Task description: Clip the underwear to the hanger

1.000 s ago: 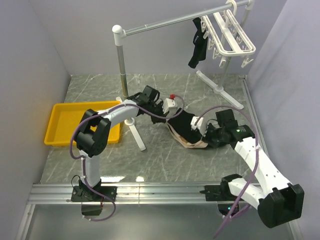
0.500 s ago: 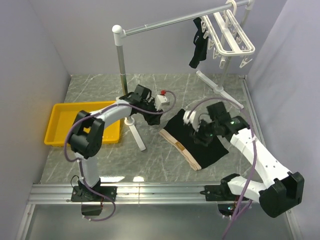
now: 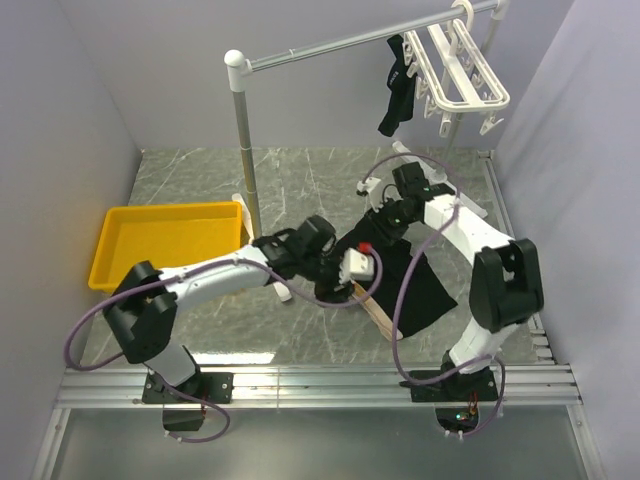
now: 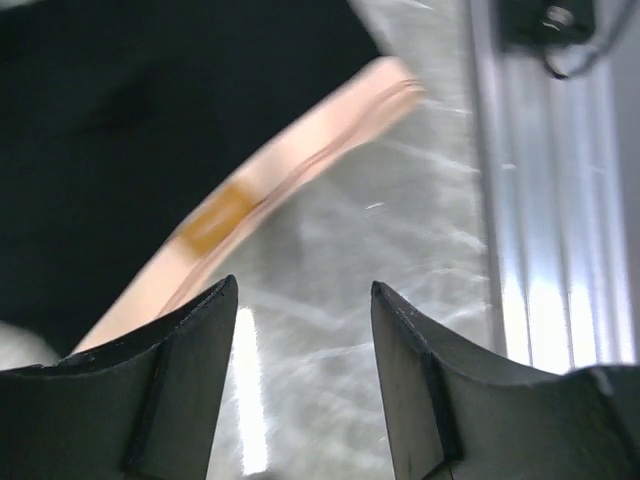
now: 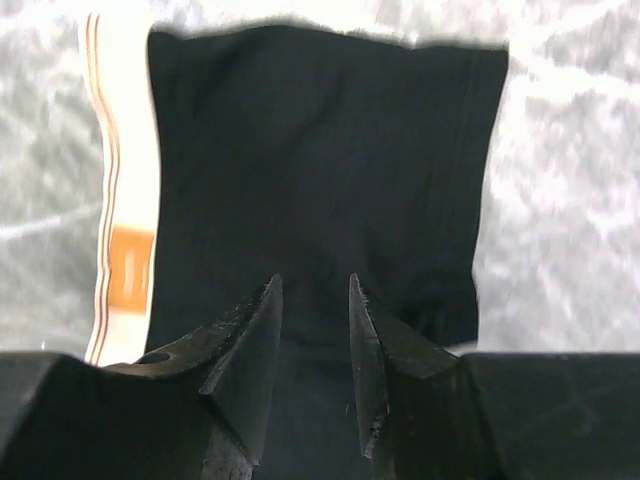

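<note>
The underwear (image 3: pixel 425 285) lies flat on the marble table, black with its tan waistband (image 3: pixel 380 312) toward the near edge. My left gripper (image 3: pixel 350 288) hovers open above the table by the waistband's left end; in the left wrist view the waistband (image 4: pixel 290 170) runs diagonally just beyond my left gripper (image 4: pixel 303 290), which holds nothing. My right gripper (image 3: pixel 385 222) is at the cloth's far edge. In the right wrist view my right gripper (image 5: pixel 314 285) stands open, its gap narrow, over the black cloth (image 5: pixel 320 150), gripping nothing. The white hanger (image 3: pixel 460 70) hangs on the rail at top right.
A small all-black garment (image 3: pixel 397 95) hangs beside the hanger. The grey rail stand's pole (image 3: pixel 245 150) rises left of centre, its feet spreading on the table. A yellow tray (image 3: pixel 165 245) sits at the left. An aluminium rail (image 4: pixel 550 200) borders the near edge.
Both grippers were shut, then opened when the underwear already lay spread flat. The left arm swung toward the near waistband. The right arm moved to the cloth's far edge.
</note>
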Robot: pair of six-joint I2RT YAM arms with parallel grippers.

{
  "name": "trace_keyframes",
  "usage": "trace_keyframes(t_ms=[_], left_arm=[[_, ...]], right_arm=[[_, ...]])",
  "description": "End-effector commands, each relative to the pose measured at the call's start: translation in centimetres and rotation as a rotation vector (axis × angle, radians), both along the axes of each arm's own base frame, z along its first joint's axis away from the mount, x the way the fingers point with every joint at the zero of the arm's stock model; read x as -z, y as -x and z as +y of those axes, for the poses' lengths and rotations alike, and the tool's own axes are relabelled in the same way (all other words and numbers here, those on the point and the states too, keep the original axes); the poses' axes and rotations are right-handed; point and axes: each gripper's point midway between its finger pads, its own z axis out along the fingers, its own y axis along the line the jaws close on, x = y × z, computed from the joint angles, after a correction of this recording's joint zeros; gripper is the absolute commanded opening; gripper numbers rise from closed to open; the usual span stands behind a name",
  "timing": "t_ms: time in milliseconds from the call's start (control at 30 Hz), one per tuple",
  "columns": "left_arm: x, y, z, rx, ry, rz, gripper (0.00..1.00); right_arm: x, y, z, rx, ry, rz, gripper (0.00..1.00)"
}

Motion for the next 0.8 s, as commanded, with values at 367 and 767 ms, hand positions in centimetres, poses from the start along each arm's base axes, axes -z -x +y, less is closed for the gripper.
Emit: trace_keyframes(t_ms=[367,767], left_arm=[[6.0,3.3,-12.5,0.101,-0.008,-0.050,0.60],[11.9,2.7,-4.6,0.150,-0.327,0.015,0.38]], right_arm=[[3.4,-3.6,3.3,-0.031,0.013,0.057,0.35],[5.7,-2.2,-8.1,0.131,0.224,0.089,0.27]])
